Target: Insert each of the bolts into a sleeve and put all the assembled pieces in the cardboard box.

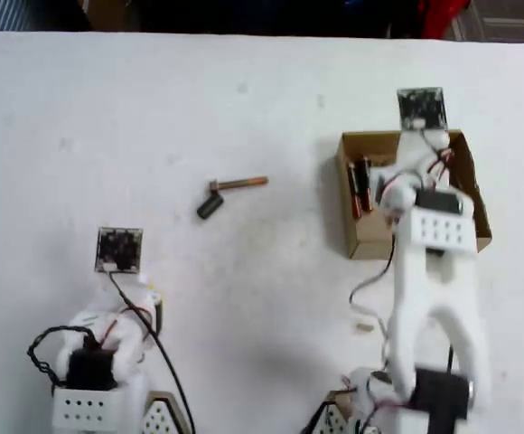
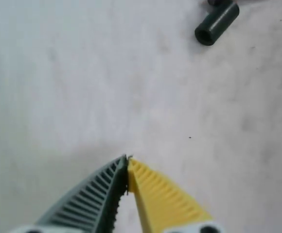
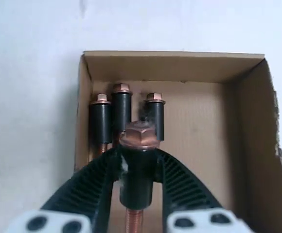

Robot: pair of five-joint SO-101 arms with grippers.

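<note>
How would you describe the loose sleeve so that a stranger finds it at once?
On the white table, left of the cardboard box, lies one copper bolt. The sleeve is the short black tube at its end; unlike the sleeves in the box, it holds no bolt.

Standing here, I find no word, number, label or sign that can be read. The left arm's dark square board [image 1: 118, 249] and the right arm's dark square board [image 1: 421, 108] carry specks and marks too small to make out. The cardboard box [image 1: 368, 145] shows plain brown walls.
</note>
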